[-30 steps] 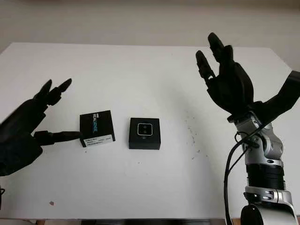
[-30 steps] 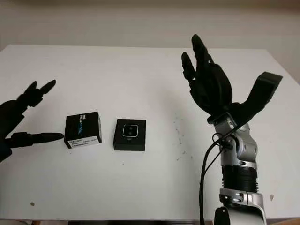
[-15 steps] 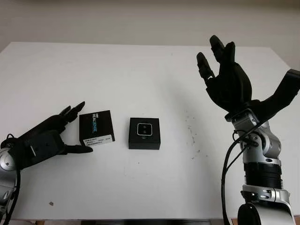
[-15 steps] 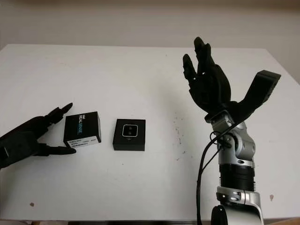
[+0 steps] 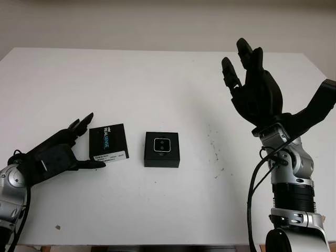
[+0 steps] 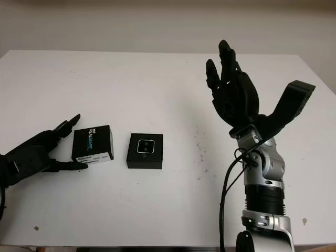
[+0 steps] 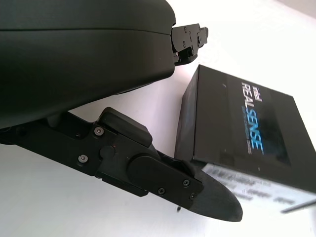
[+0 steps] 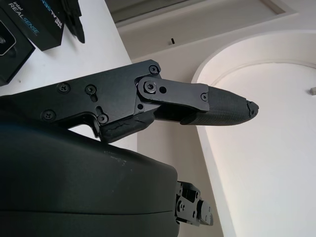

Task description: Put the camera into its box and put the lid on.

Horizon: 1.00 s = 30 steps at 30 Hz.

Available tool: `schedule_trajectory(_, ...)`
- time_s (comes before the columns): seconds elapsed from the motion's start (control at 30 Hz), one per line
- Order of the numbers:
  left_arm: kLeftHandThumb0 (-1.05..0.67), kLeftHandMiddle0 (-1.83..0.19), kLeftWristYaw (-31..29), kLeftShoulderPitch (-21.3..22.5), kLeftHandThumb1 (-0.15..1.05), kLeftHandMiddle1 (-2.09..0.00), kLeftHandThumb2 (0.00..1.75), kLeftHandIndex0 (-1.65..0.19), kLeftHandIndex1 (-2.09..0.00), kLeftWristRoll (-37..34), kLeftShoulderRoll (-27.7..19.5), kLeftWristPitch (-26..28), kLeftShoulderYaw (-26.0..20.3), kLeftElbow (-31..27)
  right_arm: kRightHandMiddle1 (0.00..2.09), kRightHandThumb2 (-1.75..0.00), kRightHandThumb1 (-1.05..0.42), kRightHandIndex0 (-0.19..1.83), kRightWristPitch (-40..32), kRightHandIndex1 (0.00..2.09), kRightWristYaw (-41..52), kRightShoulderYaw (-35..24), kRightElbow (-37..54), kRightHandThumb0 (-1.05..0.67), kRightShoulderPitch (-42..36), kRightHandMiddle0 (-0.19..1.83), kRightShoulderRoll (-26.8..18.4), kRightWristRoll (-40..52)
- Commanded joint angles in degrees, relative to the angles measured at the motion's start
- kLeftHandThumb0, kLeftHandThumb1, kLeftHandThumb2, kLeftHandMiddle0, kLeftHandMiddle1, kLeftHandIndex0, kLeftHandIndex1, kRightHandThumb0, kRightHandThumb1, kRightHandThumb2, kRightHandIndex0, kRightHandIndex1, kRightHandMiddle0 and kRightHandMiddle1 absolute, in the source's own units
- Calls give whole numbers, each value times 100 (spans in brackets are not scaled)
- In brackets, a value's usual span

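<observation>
**Left hand at the lid, camera already seated in its box**

You have the box (image 5: 161, 149) near the middle of the white table (image 5: 157, 79), open side up, with the camera (image 5: 161, 144) lying flat in it. The two lenses face straight up, and the camera's long axis runs left–right across the table, square with the box edges.

The lid (image 5: 108, 143) lies flat just beside the box on your left, with a clear gap between them. Its printed face is up and it is turned slightly off square. The lettering runs from the far edge toward you, so the text reads sideways from the head view. A white label strip sits along its near edge.

Your left hand (image 5: 58, 152) is low over the table at the lid's left side, open and holding nothing. The fingers bracket the lid without closing — one fingertip (image 5: 97, 164) lies along the near edge by the label, and the other fingers (image 7: 190, 39) sit off the far-left corner. The left wrist view shows the lower finger right against the near edge; I can't tell if it actually touches.

Your right hand (image 5: 255, 86) is raised well above the right side of the table, open, fingers pointing up and away, well apart from box and lid.
</observation>
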State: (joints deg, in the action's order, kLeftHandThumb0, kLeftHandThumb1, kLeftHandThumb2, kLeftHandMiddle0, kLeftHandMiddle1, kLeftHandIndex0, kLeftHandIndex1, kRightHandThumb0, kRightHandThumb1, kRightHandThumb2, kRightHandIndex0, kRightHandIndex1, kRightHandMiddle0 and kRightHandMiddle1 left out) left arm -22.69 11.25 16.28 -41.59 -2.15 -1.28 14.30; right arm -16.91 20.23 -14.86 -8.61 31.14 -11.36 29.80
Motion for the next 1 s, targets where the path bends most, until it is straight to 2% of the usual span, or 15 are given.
schedule_trajectory(0.0,-88,17,82,68,92,-5,4,19,0,-45,67,-73,-11,163,1,-52,-105,-19,66,0,-49,3,65,-73,-47,-18,16,-54)
schedule_trajectory(0.3,-79,11,256,277,87,-7,4,13,-5,-67,85,-753,63,600,0,-49,-105,-19,-29,0,-157,-26,114,-71,-93,-19,26,-31)
schedule_trajectory(0.63,-59,3,-4,324,80,-7,4,4,-8,100,-33,-928,208,536,0,-48,-105,-19,-220,0,-260,-90,213,-70,-118,-19,29,130)
schedule_trajectory(0.97,-59,2,-249,459,82,-6,6,2,-6,168,30,-1203,432,326,0,-50,-105,-19,-251,0,-199,-20,204,-70,-127,-19,-42,16)
